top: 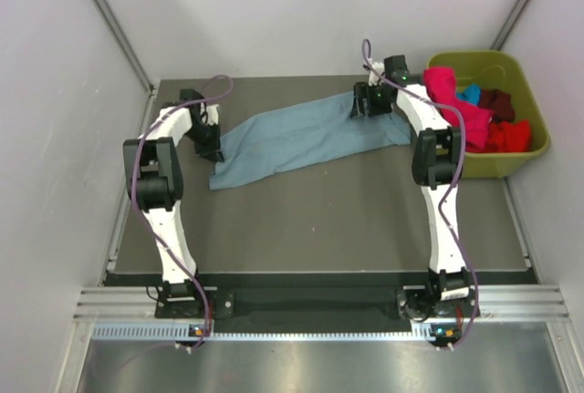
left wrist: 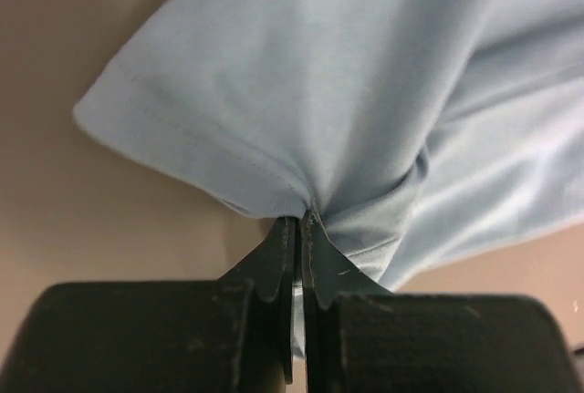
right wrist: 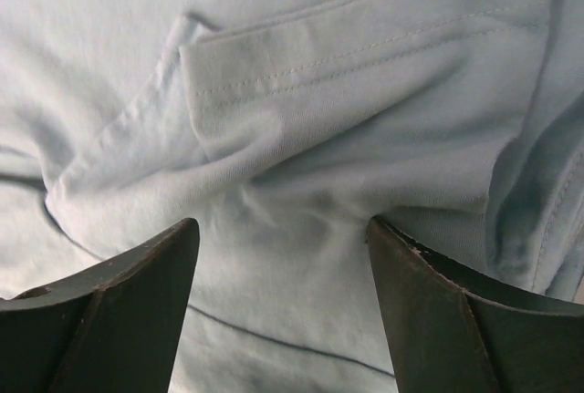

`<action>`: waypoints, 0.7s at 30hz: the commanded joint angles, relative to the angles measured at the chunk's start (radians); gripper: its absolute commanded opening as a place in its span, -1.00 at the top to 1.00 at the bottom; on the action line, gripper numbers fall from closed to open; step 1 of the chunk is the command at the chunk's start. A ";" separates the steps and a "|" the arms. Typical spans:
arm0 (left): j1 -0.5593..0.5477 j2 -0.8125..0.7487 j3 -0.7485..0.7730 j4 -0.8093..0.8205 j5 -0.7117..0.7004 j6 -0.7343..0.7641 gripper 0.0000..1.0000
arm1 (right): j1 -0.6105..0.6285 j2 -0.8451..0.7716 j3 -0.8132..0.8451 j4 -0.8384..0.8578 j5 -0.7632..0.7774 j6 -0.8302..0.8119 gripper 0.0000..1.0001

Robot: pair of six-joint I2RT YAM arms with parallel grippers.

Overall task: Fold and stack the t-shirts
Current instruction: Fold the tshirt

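Note:
A large grey-blue t-shirt [top: 301, 138] lies stretched across the back of the table. My left gripper [top: 211, 144] is shut on its left edge; the left wrist view shows the fingers pinching a hem fold [left wrist: 301, 220] of the t-shirt [left wrist: 347, 74]. My right gripper [top: 371, 101] is open over the shirt's right end; the right wrist view shows its jaws wide apart [right wrist: 281, 229] just above a hemmed fold of the cloth [right wrist: 347, 65]. Pink [top: 453, 94], red [top: 511, 136], maroon [top: 498, 101] and turquoise [top: 470, 94] t-shirts lie in the bin.
An olive-green plastic bin [top: 532, 101] stands at the back right, beside the table's right edge. White walls close in the table on the left, back and right. The dark tabletop [top: 319, 220] stretches toward the arm bases.

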 commanded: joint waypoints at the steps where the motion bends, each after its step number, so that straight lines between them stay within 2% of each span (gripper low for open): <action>1: -0.027 -0.121 -0.071 -0.058 0.035 0.001 1.00 | -0.006 0.027 0.048 0.064 -0.031 0.019 -0.51; 12: -0.037 -0.323 -0.297 -0.085 0.022 -0.001 1.00 | -0.009 0.059 0.137 0.217 0.008 0.121 -0.65; 18: -0.037 -0.431 -0.401 -0.117 0.031 -0.001 1.00 | -0.009 0.064 0.142 0.267 0.015 0.153 -0.65; 19: -0.038 -0.442 -0.416 -0.122 0.035 0.001 0.97 | -0.009 0.062 0.142 0.264 0.015 0.156 -0.65; 20: -0.037 -0.451 -0.436 -0.127 0.031 0.009 0.86 | -0.009 0.056 0.139 0.261 0.016 0.158 -0.64; 21: -0.038 -0.477 -0.443 -0.124 0.001 0.009 0.57 | -0.008 0.032 0.133 0.254 0.015 0.158 -0.63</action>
